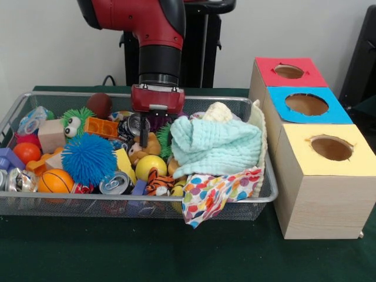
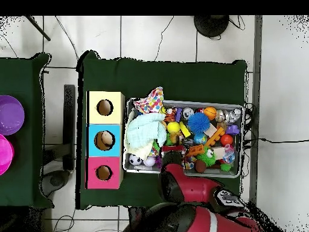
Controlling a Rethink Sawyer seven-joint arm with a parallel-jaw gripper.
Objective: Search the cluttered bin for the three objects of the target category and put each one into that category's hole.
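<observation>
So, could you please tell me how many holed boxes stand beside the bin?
3, in a row: the red box farthest back, the blue box in the middle, the yellow box nearest the camera.

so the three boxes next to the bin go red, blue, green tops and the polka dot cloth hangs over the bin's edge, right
Not quite. The third box has a yellow top, not green; the front view shows red, blue, then yellow. The green is only the table cover. The rest holds: the polka dot cloth does hang over the edge of the bin.
</observation>
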